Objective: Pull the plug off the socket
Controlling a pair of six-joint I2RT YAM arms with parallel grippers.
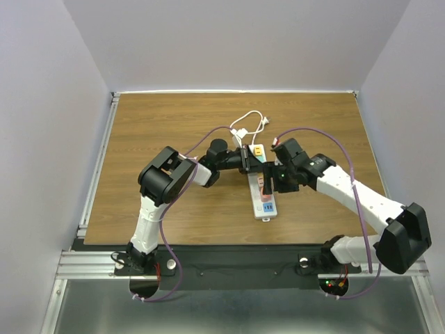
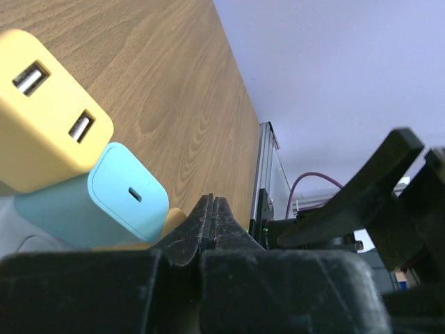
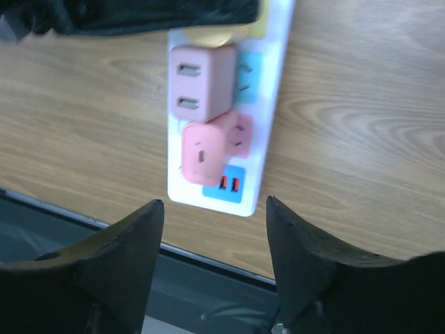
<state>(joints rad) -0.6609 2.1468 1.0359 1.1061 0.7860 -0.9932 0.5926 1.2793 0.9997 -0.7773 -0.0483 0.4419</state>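
Socket (image 1: 262, 211): a long white power strip lying flat on the wood table, its length running from near to far. Its white cord (image 1: 240, 131) is looped beyond the far end. A blue end patch (image 3: 226, 184) with two orange USB ports marks the near end. Five plugs are seated in a row: salmon plug (image 3: 201, 154) beside the patch, then pink plug, yellow plug, teal plug (image 2: 118, 202), and another yellow plug (image 2: 49, 132) farthest.
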